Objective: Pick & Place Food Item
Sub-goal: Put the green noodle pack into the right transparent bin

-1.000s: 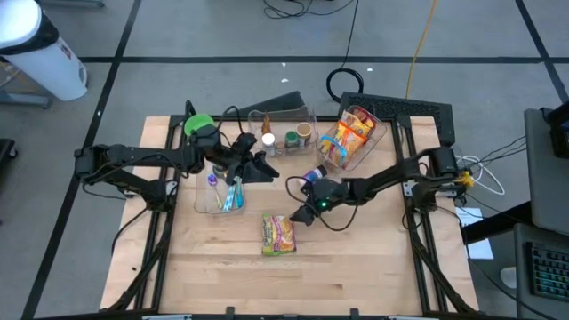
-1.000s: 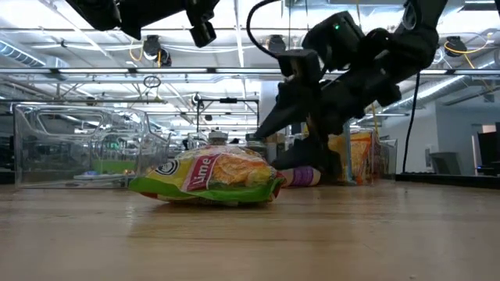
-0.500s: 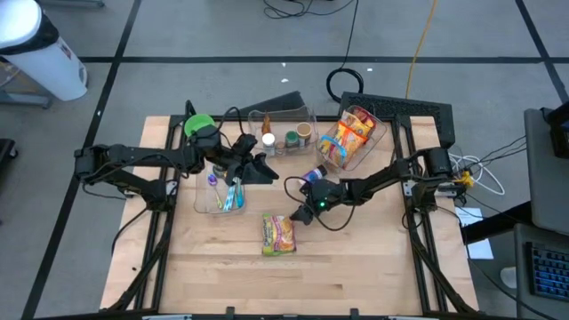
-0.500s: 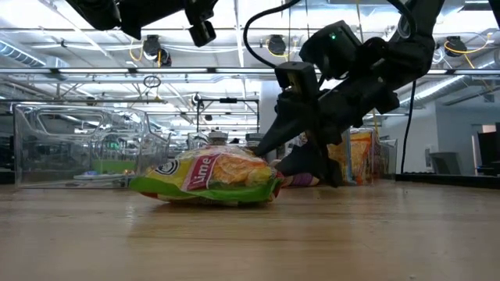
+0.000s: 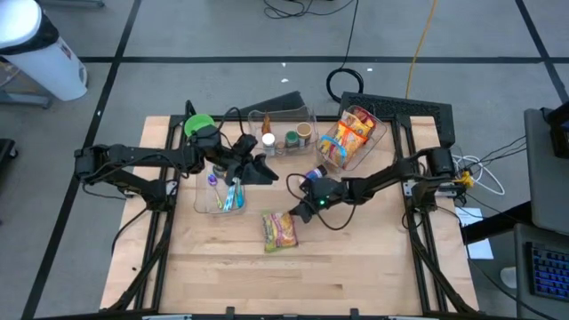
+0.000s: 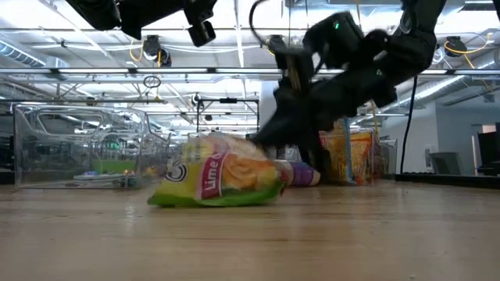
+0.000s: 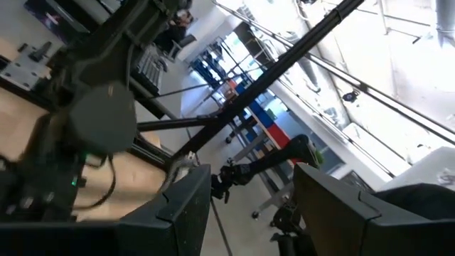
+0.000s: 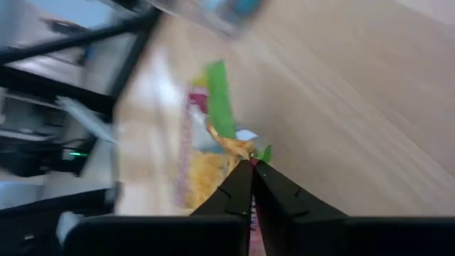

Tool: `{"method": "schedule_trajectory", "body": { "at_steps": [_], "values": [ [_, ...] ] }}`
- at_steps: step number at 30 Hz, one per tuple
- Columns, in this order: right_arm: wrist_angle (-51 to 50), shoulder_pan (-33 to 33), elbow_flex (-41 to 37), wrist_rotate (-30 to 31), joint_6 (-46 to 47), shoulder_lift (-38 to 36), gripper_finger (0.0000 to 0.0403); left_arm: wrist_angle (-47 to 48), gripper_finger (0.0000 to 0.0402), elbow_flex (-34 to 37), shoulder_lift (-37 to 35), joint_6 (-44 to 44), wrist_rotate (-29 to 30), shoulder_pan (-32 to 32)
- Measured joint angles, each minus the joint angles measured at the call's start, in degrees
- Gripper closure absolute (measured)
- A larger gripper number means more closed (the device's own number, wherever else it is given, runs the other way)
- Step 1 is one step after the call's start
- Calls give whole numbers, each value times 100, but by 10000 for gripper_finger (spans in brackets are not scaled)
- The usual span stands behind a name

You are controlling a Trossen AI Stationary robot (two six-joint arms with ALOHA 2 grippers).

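The right gripper [image 5: 300, 213] sits low over the middle of the desk [image 5: 356, 276], at the corner of the chip bag [image 5: 280, 230] nearest the bins. In the right wrist view its fingers [image 8: 238, 192] are pressed together with a thin edge of the bag's wrapper caught between them, so the pinch looks made. In the low view the bag [image 6: 215, 180] is blurred and tilted up at one end, yet its underside rests on the desk, so the step in hand is the pick, at the very start of the lift.

The left gripper [image 5: 258, 169] hangs over the clear bin of toothbrushes [image 5: 222, 197], well apart from the bag. Its fingers [image 7: 181, 213] stand partly apart and hold nothing.

Behind the bag stand two more clear bins, one with small jars [image 5: 284, 133] and one with snack bags [image 5: 351, 138]. A small purple-labeled bottle [image 5: 314, 173] lies on the desk near the right arm.

The next move likely calls for a slow, straight rise, since only a thin seam is gripped and the bag may swing or slip. Then comes a carry toward the bin with snack bags, probably its place, keeping clear of the bottle and the bin's near wall
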State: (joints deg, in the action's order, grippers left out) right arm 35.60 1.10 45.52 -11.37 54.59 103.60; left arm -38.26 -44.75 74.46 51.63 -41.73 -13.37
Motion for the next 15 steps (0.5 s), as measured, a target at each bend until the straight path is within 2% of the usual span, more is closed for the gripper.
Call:
{"method": "schedule_trajectory", "body": {
  "at_steps": [7,15],
  "values": [
    [-22,2,0,29,-313,-795,402,-1,192,0,0,88,-232,15],
    [-834,16,2,710,-948,-1938,403,51,192,0,0,-402,188,12]
  ]
}}
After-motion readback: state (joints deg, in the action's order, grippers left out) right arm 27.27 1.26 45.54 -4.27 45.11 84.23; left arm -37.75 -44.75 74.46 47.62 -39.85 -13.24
